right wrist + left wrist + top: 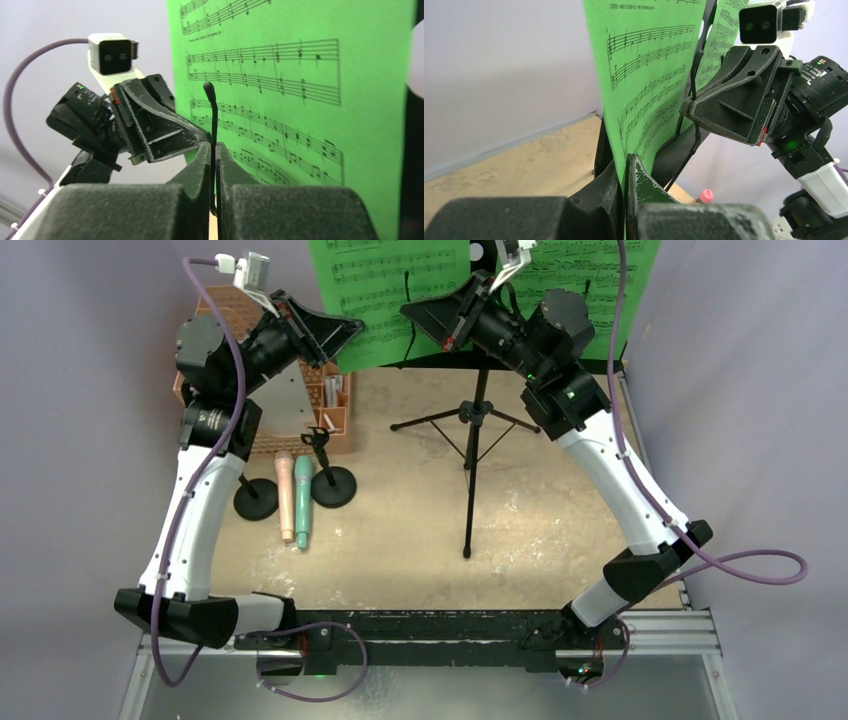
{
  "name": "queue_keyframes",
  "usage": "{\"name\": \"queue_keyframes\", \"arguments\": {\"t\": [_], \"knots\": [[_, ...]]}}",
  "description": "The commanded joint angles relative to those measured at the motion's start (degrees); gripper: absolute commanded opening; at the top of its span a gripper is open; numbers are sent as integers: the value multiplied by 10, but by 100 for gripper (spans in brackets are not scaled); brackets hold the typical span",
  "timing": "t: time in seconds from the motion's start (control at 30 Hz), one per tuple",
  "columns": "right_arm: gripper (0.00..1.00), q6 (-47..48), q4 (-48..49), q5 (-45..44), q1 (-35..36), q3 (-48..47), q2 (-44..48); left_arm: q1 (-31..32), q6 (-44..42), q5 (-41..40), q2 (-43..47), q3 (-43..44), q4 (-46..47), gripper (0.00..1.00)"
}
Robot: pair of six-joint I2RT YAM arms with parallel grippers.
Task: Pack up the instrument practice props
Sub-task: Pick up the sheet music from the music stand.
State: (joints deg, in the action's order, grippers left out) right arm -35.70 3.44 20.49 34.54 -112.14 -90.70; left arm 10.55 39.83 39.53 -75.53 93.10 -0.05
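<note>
My left gripper (626,167) is pinching a green paper sheet-music page (649,75), lower centre; my right gripper (214,150) is clamping a thin black wire rod (214,112). Both are pressing tight.

Orange mesh organizer (336,406) back-left on tan mottled table (400,530). Grey-white board (285,400) tilted against or in it, can't tell which. Plain lavender-grey walls (90,390) around. Aluminium rail (690,625) along near edge.

Tan, blotchy table (560,520). The tripod legs (472,412) stand around the middle. Over on the left, the pink mic (285,495) and mint mic (303,502) lie side by side between two black round-based holders (256,502), with the orange mesh organizer (335,420) just behind.
</note>
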Motion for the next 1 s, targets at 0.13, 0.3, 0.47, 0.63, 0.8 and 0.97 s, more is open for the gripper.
{"name": "queue_keyframes", "arguments": {"t": [0.13, 0.3, 0.47, 0.63, 0.8, 0.97], "knots": [[0, 8, 20, -18, -7, 8, 22, 1, -90, -128, 65, 35, -91, 0], [0, 12, 19, -31, -7, 13, 24, 0, -121, -186, 96, 32, -135, 0], [1, 17, 14, -41, -9, 13, 18, 1, -149, -247, 128, 21, -182, 0], [2, 22, 11, -49, -10, 12, 12, 1, -171, -311, 167, 2, -218, 0], [2, 28, 11, -57, -10, 16, 12, 1, -188, -363, 202, -12, -257, 0], [8, 37, 7, -62, -10, 14, 10, 1, -188, -373, 230, -31, -292, 0]]}}
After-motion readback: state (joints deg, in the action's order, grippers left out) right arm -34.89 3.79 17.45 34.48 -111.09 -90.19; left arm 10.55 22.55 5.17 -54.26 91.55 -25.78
